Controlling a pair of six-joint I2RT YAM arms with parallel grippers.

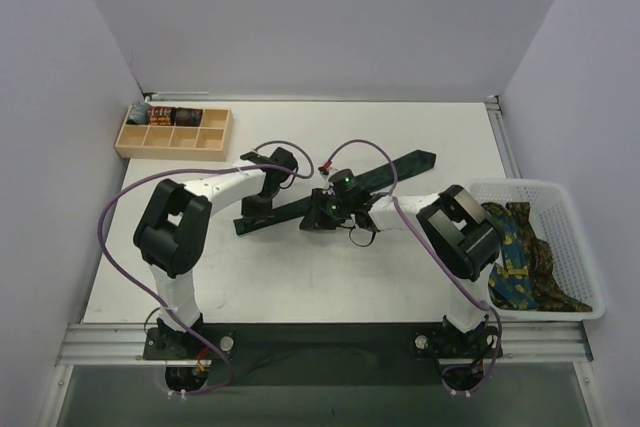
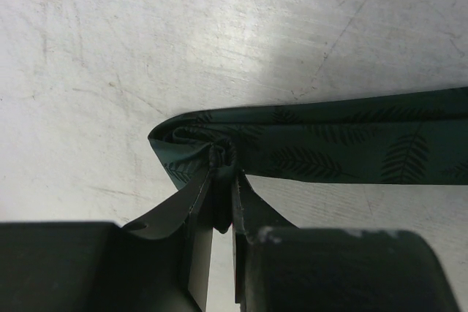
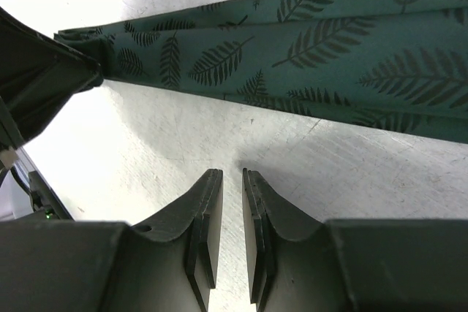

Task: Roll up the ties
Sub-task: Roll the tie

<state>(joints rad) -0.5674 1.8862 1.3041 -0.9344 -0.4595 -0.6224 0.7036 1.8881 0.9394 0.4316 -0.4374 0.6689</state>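
The white tabletop (image 1: 300,277) carries everything. At its right edge sits a white plastic basket (image 1: 583,257) holding two crumpled ties, the blue tie with yellow pattern (image 1: 508,257) and, beside it toward the right edge, the brown patterned tie (image 1: 545,267). At the far left corner we see a wooden compartment tray (image 1: 170,154) with a few small items in its back row, too small to name.

The dark green tie (image 1: 400,169) lies flat across the middle of the tabletop. It runs diagonally, with its wide pointed tip toward the far right and its narrow end toward the near left. In the wrist views its leaf print is plain (image 3: 292,56).

The left tool (image 2: 223,180) is clenched on the narrow end of this tie, where the fabric is folded back and bunched between the fingers. The right tool (image 3: 232,177) hovers just beside the tie's near edge, around its middle. Its fingers are drawn almost together, grasping nothing.
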